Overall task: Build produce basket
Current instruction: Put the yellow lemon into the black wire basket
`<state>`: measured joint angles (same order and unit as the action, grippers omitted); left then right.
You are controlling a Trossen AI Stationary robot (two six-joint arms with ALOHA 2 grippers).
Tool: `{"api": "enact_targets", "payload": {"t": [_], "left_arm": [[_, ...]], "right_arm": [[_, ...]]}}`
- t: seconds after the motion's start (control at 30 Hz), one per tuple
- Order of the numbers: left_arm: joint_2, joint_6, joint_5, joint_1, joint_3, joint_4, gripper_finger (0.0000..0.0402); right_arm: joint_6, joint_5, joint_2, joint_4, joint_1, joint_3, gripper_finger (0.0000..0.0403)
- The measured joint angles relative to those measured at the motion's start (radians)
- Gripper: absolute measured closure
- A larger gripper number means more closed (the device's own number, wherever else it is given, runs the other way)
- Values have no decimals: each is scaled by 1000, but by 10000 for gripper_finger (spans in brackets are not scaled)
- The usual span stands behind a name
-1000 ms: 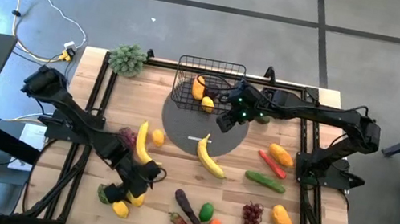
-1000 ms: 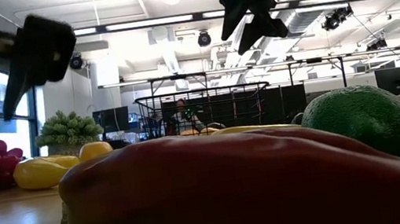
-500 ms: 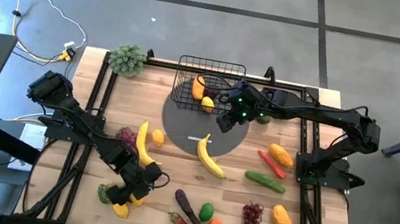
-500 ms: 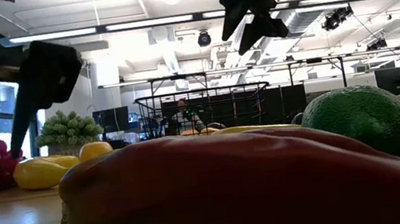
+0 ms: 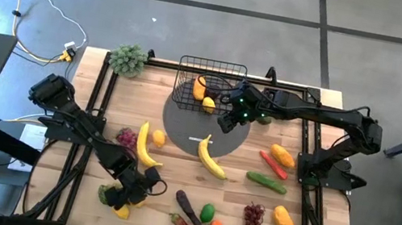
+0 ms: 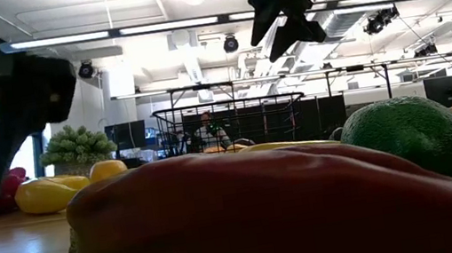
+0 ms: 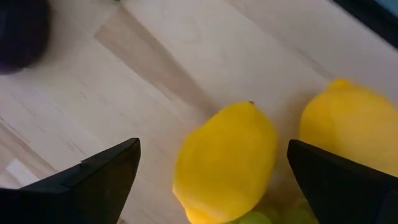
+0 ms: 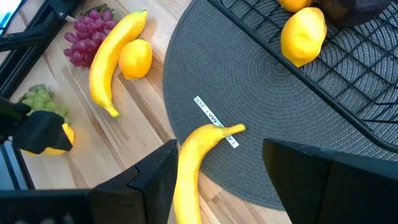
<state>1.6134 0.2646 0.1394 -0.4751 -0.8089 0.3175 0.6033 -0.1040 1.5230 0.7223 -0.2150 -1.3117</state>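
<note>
Left gripper [image 7: 211, 180], jaws wide, straddling a lemon [image 7: 225, 163]; right gripper [image 8: 217, 180], part-open, empty, above banana [image 8: 193, 168] beside basket [image 5: 207, 83].

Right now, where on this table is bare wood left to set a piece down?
Bare wood lies between the leafy bunch and the basket, and the far right corner beyond the right gripper. Crowded: the near edge around the left gripper.

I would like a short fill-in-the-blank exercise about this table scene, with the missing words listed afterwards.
1. The left pincer hangs open over two yellow plastic ____.
2. The black wire-mesh basket stands on the round dark grey ____.
3. The right pincer is above a yellow ____ that lies partly on that mat.
4. The spiky green leafy bunch sits at the table's ____ corner, beside the basket.

Missing words: lemons; mat; banana; far left
</note>
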Motion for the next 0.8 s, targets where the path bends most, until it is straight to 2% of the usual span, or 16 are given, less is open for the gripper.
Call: {"api": "enact_targets", "payload": {"t": [0.4, 0.57, 0.8], "left_arm": [[25, -7, -24, 0, 0, -8, 60], [25, -8, -24, 0, 0, -8, 108], [25, -21, -24, 0, 0, -8, 196]], "right_arm": [[17, 0, 0, 0, 0, 0, 187], [21, 0, 0, 0, 0, 0, 187], [21, 0, 0, 0, 0, 0, 187]]}}
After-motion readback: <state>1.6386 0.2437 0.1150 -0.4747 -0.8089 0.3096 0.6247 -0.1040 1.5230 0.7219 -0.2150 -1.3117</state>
